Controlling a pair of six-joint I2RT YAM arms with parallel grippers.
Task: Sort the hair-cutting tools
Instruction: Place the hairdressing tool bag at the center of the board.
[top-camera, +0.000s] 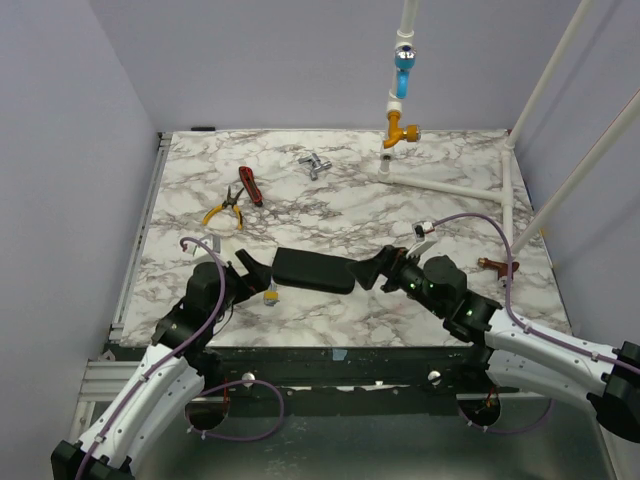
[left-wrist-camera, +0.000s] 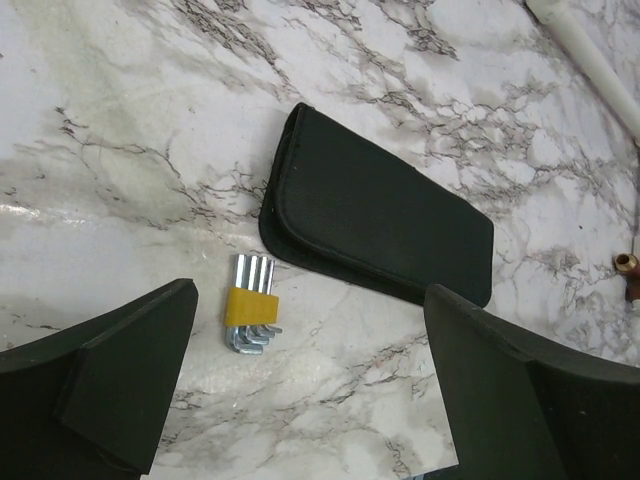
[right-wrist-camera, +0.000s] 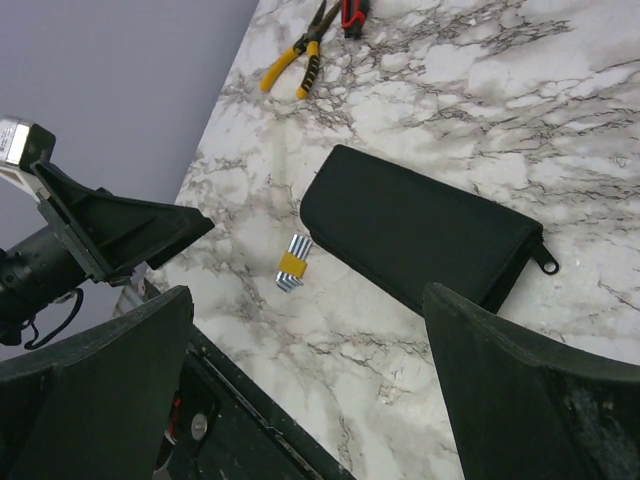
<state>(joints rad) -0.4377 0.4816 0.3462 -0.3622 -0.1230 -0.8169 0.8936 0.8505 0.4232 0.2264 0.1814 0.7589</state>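
A small silver tool (top-camera: 314, 165), scissors by its look though too small to be sure, lies at the far middle of the worktop (top-camera: 330, 222), well apart from both pincers. The left pincer (top-camera: 258, 272) and right pincer (top-camera: 372, 272) gape wide and empty on either side of a black pouch (top-camera: 313, 270). Hex keys (left-wrist-camera: 251, 308) lie just beside the pouch.

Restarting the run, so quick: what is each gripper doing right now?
Left gripper: open, holding nothing.
Right gripper: open, holding nothing.
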